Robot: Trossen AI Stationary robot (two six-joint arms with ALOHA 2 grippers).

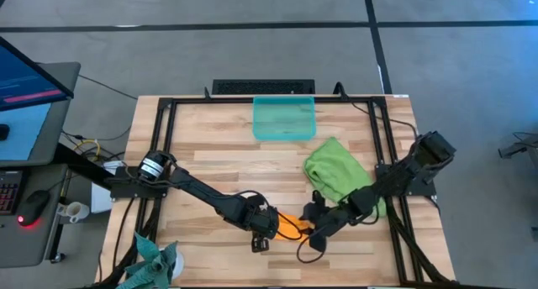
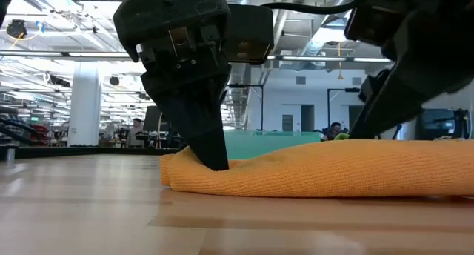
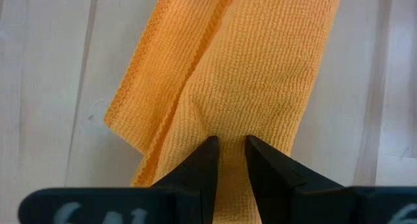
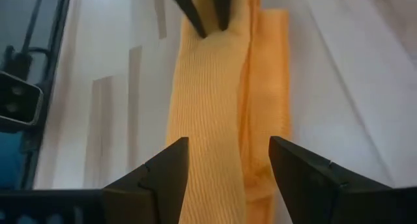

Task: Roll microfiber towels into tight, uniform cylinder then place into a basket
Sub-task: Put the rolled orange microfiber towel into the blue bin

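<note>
The orange towel (image 1: 292,226) lies on the wooden table near its front edge, folded into a long narrow strip of several layers. My left gripper (image 3: 228,160) stands at the strip's left end, shut on it. At the strip's right end my right gripper (image 4: 228,152) is open, with one finger over each long side of the strip. The lime green towel (image 1: 336,171) lies crumpled on the table at the right. The teal basket (image 1: 284,118) stands at the table's far edge and holds nothing. My left gripper pinches a raised fold of the orange towel (image 3: 229,146) between its two fingers, close to the strip's left end (image 2: 185,173). The fingers come steeply from above. The strip lies flat and slack on the table. Whether my right gripper touches the towel, I cannot tell.
A dark teal-grey cloth (image 1: 155,262) lies at the table's near left corner. A black frame (image 1: 164,112) runs around the table's edge. Bare wood lies between the orange towel and the basket.
</note>
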